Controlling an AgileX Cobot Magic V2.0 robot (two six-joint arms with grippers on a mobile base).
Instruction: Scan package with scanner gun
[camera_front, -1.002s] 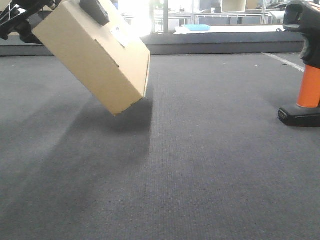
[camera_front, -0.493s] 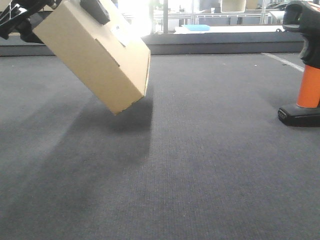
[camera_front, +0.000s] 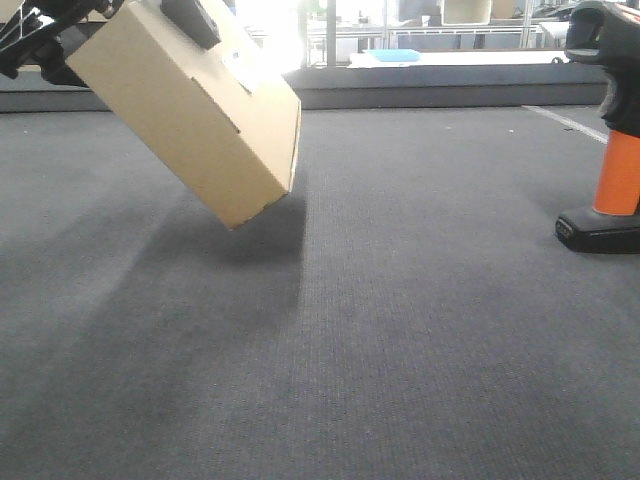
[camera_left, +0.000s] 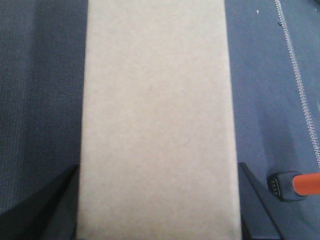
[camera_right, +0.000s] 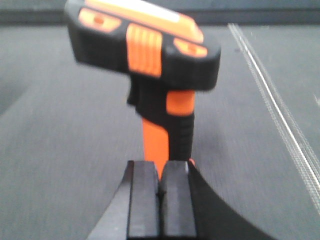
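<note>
— Grey carpeted surface (camera_front: 420, 330), front view: package (camera_front: 200, 110) tilted aloft, clamped by left gripper (camera_left: 159, 170); scanner gun (camera_front: 620, 170) upright, well apart.
— Right wrist only: right gripper (camera_right: 160, 200) pinched closed, just before scanner gun.

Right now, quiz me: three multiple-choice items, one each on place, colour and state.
1. Where is the scanner gun? A) far right on the carpet B) on a shelf C) in a drawer
2. Its neck is: A) blue B) orange C) green
3. The package is: A) flat on the carpet B) torn open C) lifted, tilted
Answers: 1 A, its base sits at the front view's right edge; 2 B, orange in the front and right wrist views; 3 C, the left gripper holds it clear of the carpet.
</note>
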